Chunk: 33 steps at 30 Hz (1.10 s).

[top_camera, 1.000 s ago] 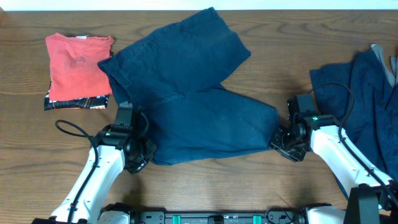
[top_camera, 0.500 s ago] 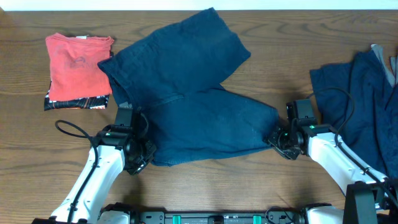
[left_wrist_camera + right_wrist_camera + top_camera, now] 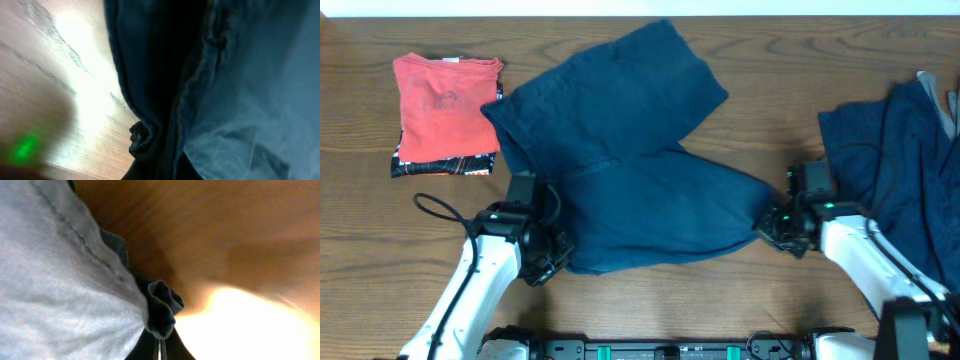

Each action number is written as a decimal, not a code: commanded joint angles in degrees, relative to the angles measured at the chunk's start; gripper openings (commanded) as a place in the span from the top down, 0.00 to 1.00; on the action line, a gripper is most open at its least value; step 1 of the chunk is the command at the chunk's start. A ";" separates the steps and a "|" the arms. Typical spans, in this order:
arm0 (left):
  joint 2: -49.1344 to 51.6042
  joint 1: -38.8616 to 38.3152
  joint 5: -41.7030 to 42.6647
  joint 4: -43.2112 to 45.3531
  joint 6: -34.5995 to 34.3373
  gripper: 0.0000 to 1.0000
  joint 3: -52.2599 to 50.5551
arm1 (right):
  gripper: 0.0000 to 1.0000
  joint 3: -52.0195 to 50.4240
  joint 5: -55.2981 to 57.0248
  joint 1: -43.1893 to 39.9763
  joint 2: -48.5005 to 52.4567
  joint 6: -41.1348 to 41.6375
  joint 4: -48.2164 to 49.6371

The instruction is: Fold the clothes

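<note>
Dark navy shorts [image 3: 630, 160] lie spread across the middle of the table, one leg reaching to the back. My left gripper [image 3: 552, 262] is shut on their near-left corner. In the left wrist view the cloth [image 3: 240, 90] bunches where it enters the jaws of that gripper [image 3: 150, 162]. My right gripper [image 3: 767, 228] is shut on the shorts' right corner. The right wrist view shows a dark fold of the shorts [image 3: 162, 307] pinched at the tips of the gripper [image 3: 160, 350], with more fabric filling the left.
A folded red T-shirt [image 3: 442, 105] rests on a black patterned garment [image 3: 440, 166] at the back left. A heap of navy clothes [image 3: 900, 150] lies at the right edge, behind my right arm. The wooden table [image 3: 720, 300] runs to the near edge.
My right gripper has shut on the shorts' right corner after lowering slightly. The left gripper keeps its grip in place, and the shorts have shifted a little.
</note>
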 commanded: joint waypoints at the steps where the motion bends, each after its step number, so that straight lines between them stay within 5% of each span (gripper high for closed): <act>1: -3.69 -2.97 2.82 -2.78 2.91 0.94 4.11 | 0.99 6.91 1.27 -4.92 -5.68 -6.38 -5.14; 10: -18.08 -15.19 0.72 -6.34 2.29 0.94 12.09 | 0.99 26.10 6.73 -14.12 -17.09 -15.37 -25.11; 15: -24.76 -20.31 -1.60 -5.77 -1.75 0.94 12.63 | 0.99 33.55 7.26 -15.21 -19.30 -19.80 -27.63; 23: -24.94 -20.90 -17.00 0.90 -10.91 0.94 12.61 | 0.99 37.33 6.05 -12.61 -14.64 -26.32 -18.49; 33: -11.69 -15.85 -22.51 6.69 -27.91 0.94 12.59 | 0.99 37.33 5.97 -5.09 0.00 -27.52 -1.40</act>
